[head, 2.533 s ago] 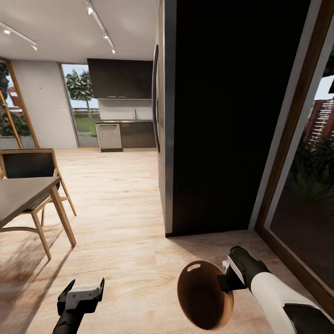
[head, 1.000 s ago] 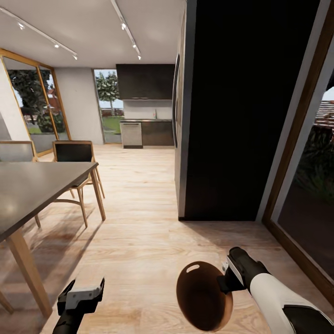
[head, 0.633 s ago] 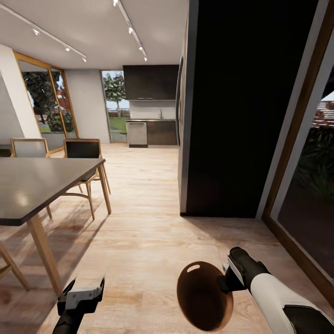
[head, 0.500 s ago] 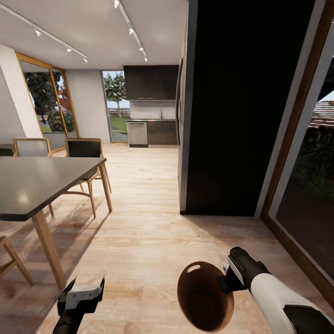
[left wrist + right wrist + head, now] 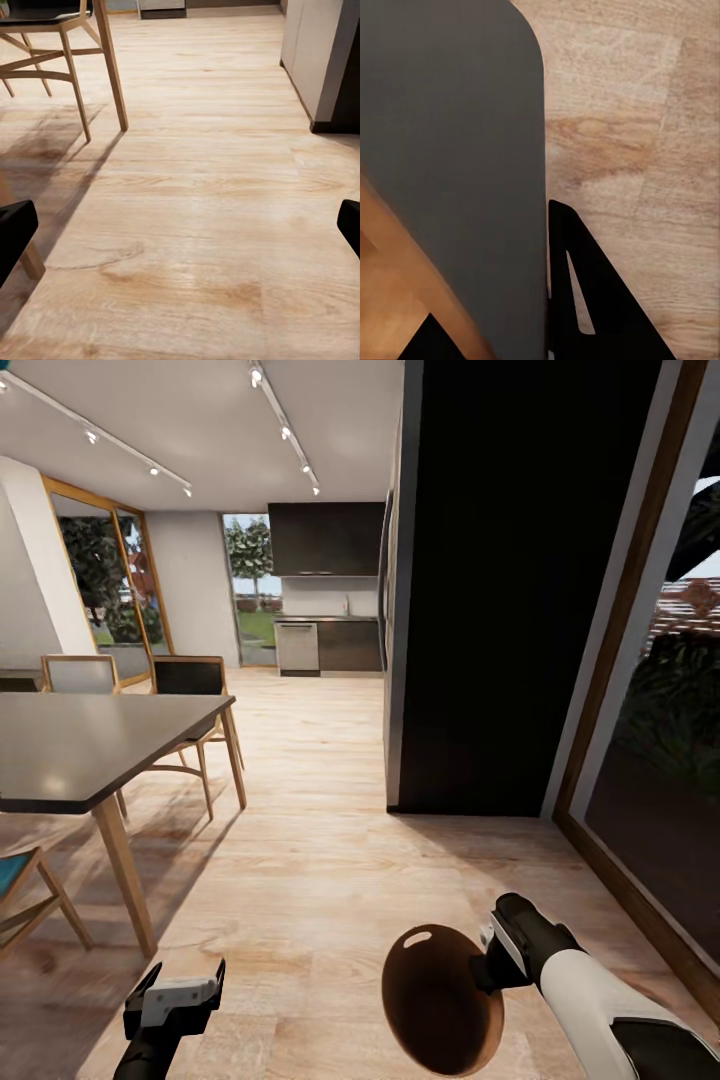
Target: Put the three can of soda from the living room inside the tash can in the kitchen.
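A pale wood-plank floor (image 5: 300, 840) runs from both end effectors toward the far kitchen (image 5: 325, 595), where dark upper and lower cabinets, a white wall strip and a steel dishwasher front (image 5: 297, 648) stand well ahead of the arms; no writing or label can be read anywhere. A tall black block of wall (image 5: 500, 580) rises ahead of the right end effector, and beyond that arm's outer side a wood-framed window (image 5: 650, 690) looks onto dark plants. Ahead of the left end effector and toward its outer side stands a grey-topped dining table (image 5: 90, 735) on light wooden legs, with wooden chairs (image 5: 190, 685) at its far edge. White ceiling tracks with small spot lights (image 5: 285, 430) run toward the kitchen. The trash can (image 5: 440, 995) hangs above the floor, its brown inside facing up and an oval handle cut-out near the rim. The right end effector (image 5: 488, 965) is clamped on the can's rim; in the right wrist view a grey wall of the can lies against a black finger. The left end effector (image 5: 175, 985) is spread wide with nothing between its fingers, floor showing beneath it.
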Tool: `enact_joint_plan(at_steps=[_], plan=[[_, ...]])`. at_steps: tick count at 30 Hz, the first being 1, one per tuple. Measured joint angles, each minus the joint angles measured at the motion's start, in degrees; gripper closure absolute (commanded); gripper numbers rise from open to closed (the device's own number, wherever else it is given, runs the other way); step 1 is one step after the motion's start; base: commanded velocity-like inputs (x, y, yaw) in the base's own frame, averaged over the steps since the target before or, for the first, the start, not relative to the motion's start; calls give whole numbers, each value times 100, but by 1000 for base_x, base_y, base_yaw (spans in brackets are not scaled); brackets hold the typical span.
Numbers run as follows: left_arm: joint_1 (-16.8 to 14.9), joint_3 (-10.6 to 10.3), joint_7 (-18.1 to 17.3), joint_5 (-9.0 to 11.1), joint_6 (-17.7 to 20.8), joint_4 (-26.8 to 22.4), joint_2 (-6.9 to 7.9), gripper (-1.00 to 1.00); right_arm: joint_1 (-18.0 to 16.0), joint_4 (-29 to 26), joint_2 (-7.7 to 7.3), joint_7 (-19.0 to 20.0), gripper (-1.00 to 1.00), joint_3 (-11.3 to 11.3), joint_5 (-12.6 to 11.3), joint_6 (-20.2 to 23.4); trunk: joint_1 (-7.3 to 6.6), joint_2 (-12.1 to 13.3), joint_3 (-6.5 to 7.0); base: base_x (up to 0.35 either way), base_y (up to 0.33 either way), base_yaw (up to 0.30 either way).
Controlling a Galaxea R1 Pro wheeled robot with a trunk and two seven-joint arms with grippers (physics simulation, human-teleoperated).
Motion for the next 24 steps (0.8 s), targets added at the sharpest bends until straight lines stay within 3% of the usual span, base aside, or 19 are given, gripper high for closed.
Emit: enact_joint_plan(at_steps=[9,24], plan=[[0,0,0,0,-1,0,0,-100,9,46,5,7,100,-5,-13,-308,0,0,0,-6,0,20],[0,0,8,0,-1,0,0,-100,18,49,22,8,100,2,-2,-369,0,0,0,0,0,218]])
